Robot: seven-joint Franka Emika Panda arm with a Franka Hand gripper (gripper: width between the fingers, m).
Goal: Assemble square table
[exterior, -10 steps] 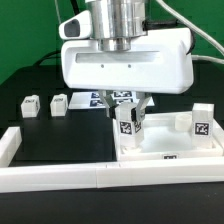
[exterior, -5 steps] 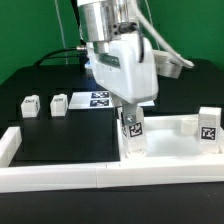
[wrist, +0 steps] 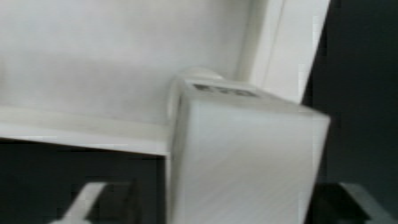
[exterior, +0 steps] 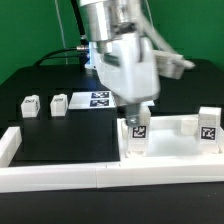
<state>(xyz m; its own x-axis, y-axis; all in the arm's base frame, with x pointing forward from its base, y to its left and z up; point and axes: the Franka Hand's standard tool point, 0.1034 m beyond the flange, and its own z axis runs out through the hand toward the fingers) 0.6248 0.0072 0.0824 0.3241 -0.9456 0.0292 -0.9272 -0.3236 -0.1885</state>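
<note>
one leg (exterior: pixel 137 138) upright in tabletop (exterior: pixel 176 144) corner; jaws closed on either side of it, clamped.

Robotics lab test rig, robot arm (exterior: pixel 122 55) over a black surface (exterior: pixel 60 140), white border bars (exterior: pixel 60 178) fencing its near edge, tagged marker board (exterior: pixel 97 98) at the far edge, green backdrop (exterior: pixel 28 30).

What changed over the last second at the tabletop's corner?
The hand turned about its upright axis with the leg at the tabletop's corner, still holding the leg. The tabletop and the fourth leg shifted slightly right and toward the near border bar. Unmoved: the two legs on the black mat.
</note>
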